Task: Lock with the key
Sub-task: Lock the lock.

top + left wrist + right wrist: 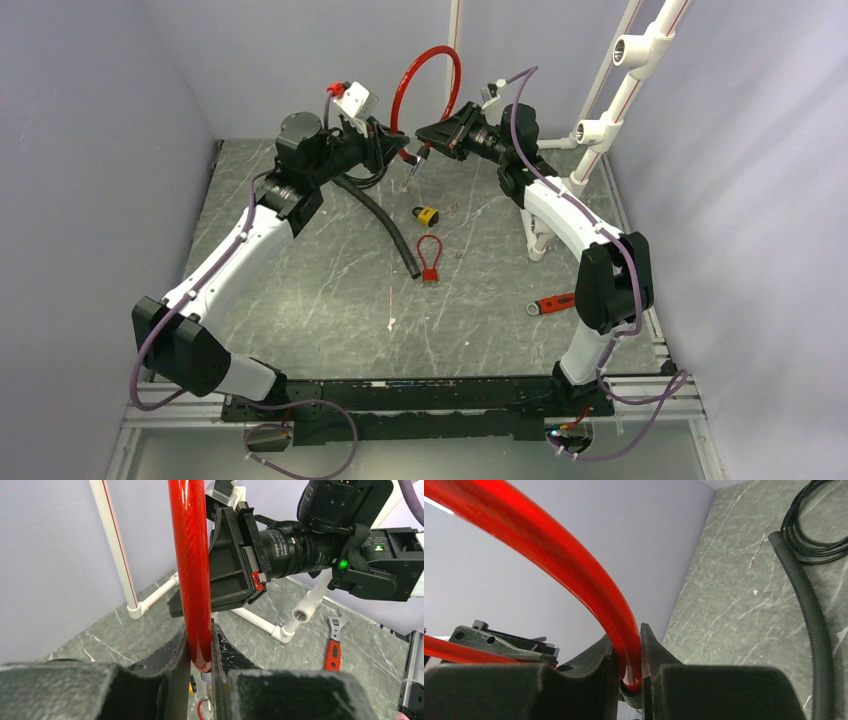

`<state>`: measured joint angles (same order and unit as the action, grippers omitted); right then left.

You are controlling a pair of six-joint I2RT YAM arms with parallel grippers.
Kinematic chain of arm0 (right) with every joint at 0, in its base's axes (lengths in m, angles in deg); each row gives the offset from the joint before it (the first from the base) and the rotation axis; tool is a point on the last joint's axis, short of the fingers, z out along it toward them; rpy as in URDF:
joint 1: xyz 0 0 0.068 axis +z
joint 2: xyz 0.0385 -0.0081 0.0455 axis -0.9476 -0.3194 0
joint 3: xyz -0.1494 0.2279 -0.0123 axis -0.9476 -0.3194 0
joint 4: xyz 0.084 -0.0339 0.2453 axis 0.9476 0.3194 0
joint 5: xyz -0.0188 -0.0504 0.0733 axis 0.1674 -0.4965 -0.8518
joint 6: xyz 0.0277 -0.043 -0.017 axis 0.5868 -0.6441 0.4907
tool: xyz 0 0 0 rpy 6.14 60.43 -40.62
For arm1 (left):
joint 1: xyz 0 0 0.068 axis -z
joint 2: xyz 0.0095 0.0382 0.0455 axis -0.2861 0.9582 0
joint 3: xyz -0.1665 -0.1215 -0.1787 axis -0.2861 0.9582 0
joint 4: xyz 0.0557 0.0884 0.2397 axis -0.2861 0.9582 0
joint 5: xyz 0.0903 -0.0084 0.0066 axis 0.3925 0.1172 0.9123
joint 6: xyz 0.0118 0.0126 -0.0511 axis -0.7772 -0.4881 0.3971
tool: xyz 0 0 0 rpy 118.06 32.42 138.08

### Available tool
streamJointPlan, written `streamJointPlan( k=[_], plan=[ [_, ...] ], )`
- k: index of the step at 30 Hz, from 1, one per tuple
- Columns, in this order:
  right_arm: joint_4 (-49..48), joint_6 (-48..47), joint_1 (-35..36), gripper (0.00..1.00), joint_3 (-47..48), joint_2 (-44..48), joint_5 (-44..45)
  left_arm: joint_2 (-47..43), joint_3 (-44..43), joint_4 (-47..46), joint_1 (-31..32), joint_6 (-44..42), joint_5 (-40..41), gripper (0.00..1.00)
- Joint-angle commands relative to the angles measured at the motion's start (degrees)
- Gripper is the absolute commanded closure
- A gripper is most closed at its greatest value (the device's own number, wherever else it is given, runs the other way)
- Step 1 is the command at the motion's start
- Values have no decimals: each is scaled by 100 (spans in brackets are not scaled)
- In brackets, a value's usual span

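Grey marbled desk (330, 300), lilac walls. Left jaws and right jaws each clamp narrow on the red cable (190, 570), near an end apiece, and the loop arches up between them over the far desk. Yellow padlock (427, 214) lies on the desk beneath. Small red loop (430, 258) just nearer me. Key: cannot tell.

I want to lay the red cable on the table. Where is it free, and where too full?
The widest bare table lies between the small red loop, the wrench and the base rail. A second patch lies between the black hose and the left arm. It is crowded around the yellow padlock, hose and loop.
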<state>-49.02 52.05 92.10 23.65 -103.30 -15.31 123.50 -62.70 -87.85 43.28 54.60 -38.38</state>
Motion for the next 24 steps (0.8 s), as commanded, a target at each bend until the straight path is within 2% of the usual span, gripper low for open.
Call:
streamJointPlan(
  k=[1, 7, 11, 20, 24],
  plan=[
    [-911, 237, 120, 100, 238, 229, -277, 436, -366, 1117, 24, 27, -284, 79],
    [-996, 186, 121, 100, 239, 203, -299, 747, -855, 1494, -6, 184, -305, 76],
    [-1019, 146, 124, 100, 243, 201, -295, 803, -925, 1579, -29, 195, -623, 77],
    [-1170, 122, 149, 100, 208, 227, -338, 929, -1068, 1738, -46, 160, -623, 72],
    [-1208, 136, 185, 100, 207, 229, -357, 1050, -1220, 1838, -48, 223, -650, 63]
  ],
)
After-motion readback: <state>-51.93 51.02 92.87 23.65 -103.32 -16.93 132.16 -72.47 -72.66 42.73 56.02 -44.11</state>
